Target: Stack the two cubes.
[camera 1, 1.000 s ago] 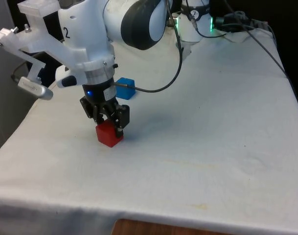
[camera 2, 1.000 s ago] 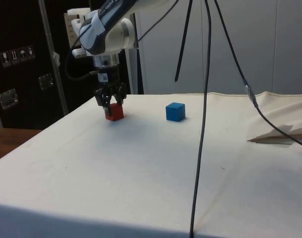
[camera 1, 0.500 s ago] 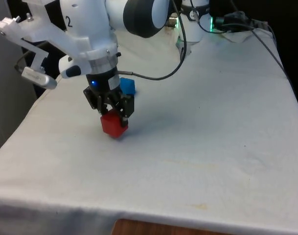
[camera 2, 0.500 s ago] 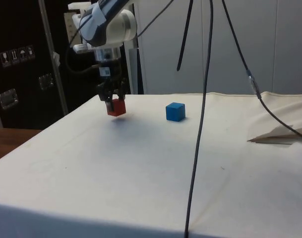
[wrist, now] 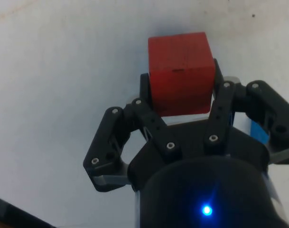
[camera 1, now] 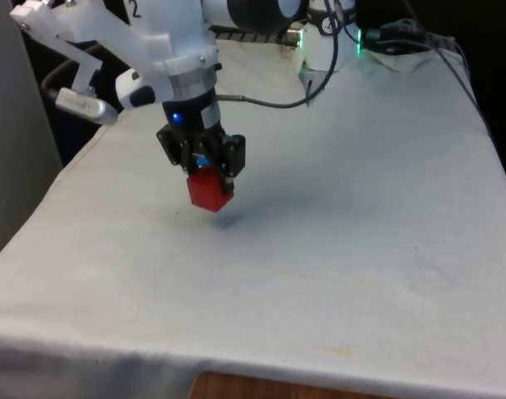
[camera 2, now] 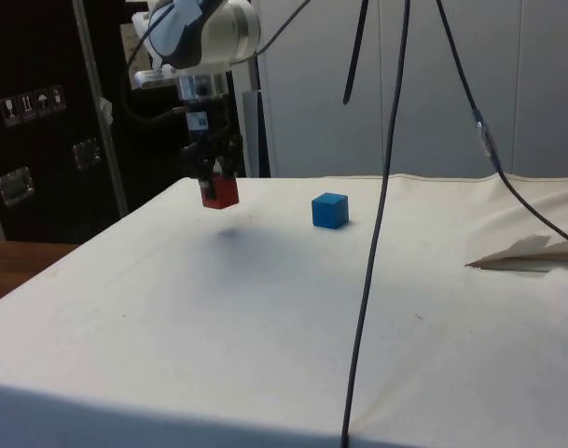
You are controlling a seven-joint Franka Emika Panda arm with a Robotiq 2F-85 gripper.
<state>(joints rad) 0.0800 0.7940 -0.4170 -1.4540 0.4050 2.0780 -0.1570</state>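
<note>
My gripper (camera 1: 209, 177) is shut on the red cube (camera 1: 209, 191) and holds it in the air above the white cloth (camera 1: 336, 249). The cube's shadow falls on the cloth just beneath it. From the side, the red cube (camera 2: 219, 192) hangs under the gripper (camera 2: 216, 175), clear of the table. The blue cube (camera 2: 330, 210) rests on the cloth, apart from the red one and lower. In the wrist view the two fingers (wrist: 149, 118) clamp the red cube (wrist: 180, 54) on opposite faces, and a sliver of the blue cube (wrist: 259, 132) shows behind one finger.
A black cable (camera 2: 372, 233) hangs down through the side view in front of the table. Cables and a green-lit device (camera 1: 361, 37) lie at the table's far end. A fold of cloth (camera 2: 526, 250) lies to the right of the blue cube in the side view.
The gripper has risen with the red cube, lifting it off the cloth. It has also shifted toward the front view's right, nearer the blue cube.
</note>
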